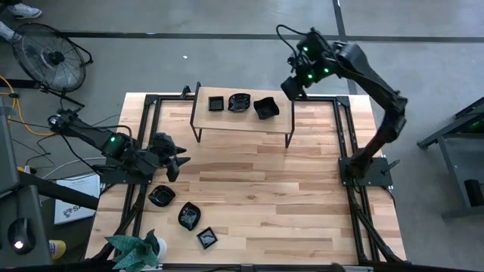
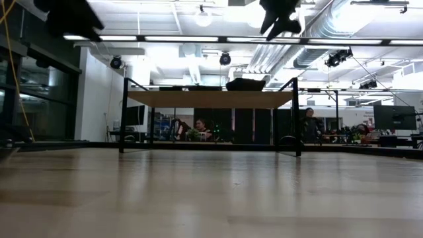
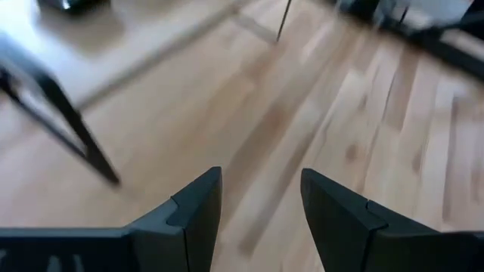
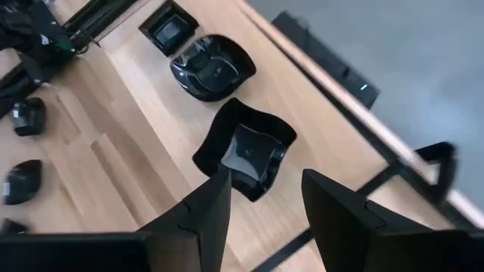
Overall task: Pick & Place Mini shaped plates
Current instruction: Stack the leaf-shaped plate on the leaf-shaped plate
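Three mini shaped plates, all glossy black, rest on a small raised wooden shelf [image 1: 242, 117] at the table's far side: a square one [image 1: 215, 103], a roundish one [image 1: 239, 102] and a wavy-edged one [image 1: 265, 108]. My right gripper [image 1: 297, 85] hangs open above the shelf's right end, clear of the wavy-edged plate [image 4: 246, 151], with nothing between its fingers [image 4: 265, 185]. Three more plates [image 1: 161, 196] [image 1: 189, 215] [image 1: 207, 238] lie on the table at the near left. My left gripper [image 1: 170, 159] hovers open over the table's left side, empty in its wrist view [image 3: 261, 181].
A green plant [image 1: 136, 248] stands at the table's near left corner. The shelf stands on thin black metal legs [image 1: 198, 134]. Black frame rails [image 1: 147, 143] run along the table's left and right sides. Bare wood [image 1: 272, 196] spreads across the table's middle and right.
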Controlling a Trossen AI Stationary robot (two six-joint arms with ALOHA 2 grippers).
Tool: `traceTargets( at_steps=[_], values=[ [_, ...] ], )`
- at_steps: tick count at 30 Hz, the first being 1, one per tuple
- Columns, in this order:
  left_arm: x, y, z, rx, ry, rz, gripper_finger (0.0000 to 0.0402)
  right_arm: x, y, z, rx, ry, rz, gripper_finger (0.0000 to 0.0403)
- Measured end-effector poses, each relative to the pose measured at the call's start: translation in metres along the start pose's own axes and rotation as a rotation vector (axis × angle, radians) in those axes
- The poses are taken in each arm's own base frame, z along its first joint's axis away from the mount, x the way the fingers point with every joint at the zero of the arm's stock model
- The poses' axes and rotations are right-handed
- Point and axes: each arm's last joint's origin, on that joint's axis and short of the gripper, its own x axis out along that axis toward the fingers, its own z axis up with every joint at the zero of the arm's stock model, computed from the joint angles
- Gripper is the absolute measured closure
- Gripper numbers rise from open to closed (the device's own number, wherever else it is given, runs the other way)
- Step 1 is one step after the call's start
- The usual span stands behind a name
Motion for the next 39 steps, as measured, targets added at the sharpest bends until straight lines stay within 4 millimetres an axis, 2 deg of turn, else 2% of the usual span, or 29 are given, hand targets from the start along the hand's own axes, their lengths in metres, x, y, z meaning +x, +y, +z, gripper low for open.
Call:
traceTargets(
  at_steps=[3,7,11,14,22,27,31,39],
  values=[
    [0.006,0.009,-0.001,-0.032,0.140,-0.002,0.0222,-0.017,0.017,-0.011,-0.028,-0.044,-0.049,0.0244],
    [0.013,0.019,-0.003,-0.110,0.317,0.000,0.0222,-0.027,0.035,-0.030,-0.047,-0.071,-0.141,0.0244],
    [0.020,0.021,-0.007,-0.131,0.491,-0.024,0.0222,-0.022,0.046,-0.054,-0.069,-0.085,-0.190,0.0244],
    [0.027,0.017,-0.012,-0.146,0.593,-0.021,0.0222,-0.011,0.051,-0.075,-0.078,-0.106,-0.175,0.0244],
    [0.051,-0.003,-0.030,-0.190,0.783,0.072,0.0222,0.012,0.064,-0.133,-0.118,-0.236,-0.085,0.0244],
    [0.058,-0.022,-0.051,-0.202,0.870,0.157,0.0222,0.012,0.070,-0.161,-0.147,-0.283,-0.028,0.0245],
    [0.058,-0.039,-0.070,-0.212,0.919,0.222,0.0222,0.004,0.075,-0.174,-0.177,-0.329,0.001,0.0245],
    [0.056,-0.063,-0.104,-0.223,0.958,0.366,0.0222,-0.015,0.084,-0.184,-0.220,-0.412,0.046,0.0245]
  ],
)
